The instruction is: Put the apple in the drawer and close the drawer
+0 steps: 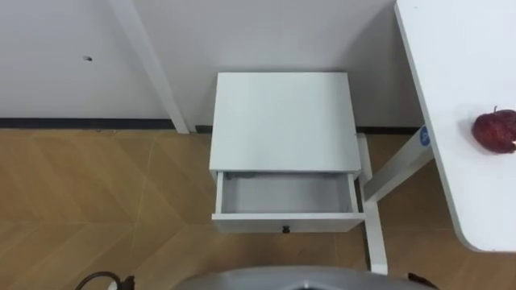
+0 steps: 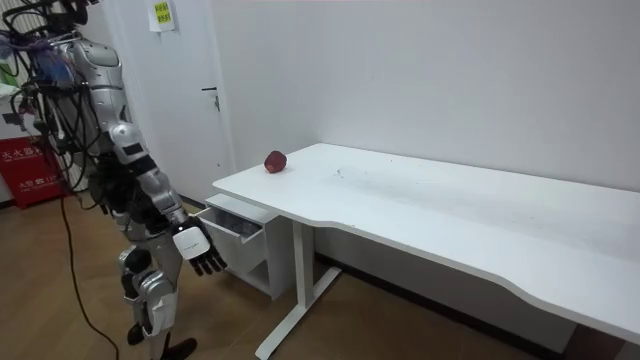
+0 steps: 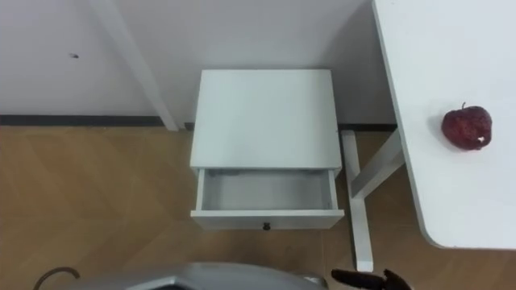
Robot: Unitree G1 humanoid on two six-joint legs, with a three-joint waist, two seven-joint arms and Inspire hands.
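White drawer (image 1: 286, 196) gapes open and empty, just the one; one red apple (image 1: 493, 130) sits on the one desk (image 1: 451, 72) to the right, well apart. Right hand (image 2: 205, 258) hangs slack-fingered, holding nothing. Danger: a glancing reach could roll that round apple off the desk edge

I stand at the room view's left, facing a small white cabinet (image 2: 258, 266) tucked by the end of the white table (image 2: 450, 215). Its drawer (image 2: 230, 223) is pulled out towards me. My right hand (image 2: 204, 256) hangs low just before the drawer, fingers loose and empty. The apple (image 2: 276, 161) sits on the table's near end, to the right of the drawer
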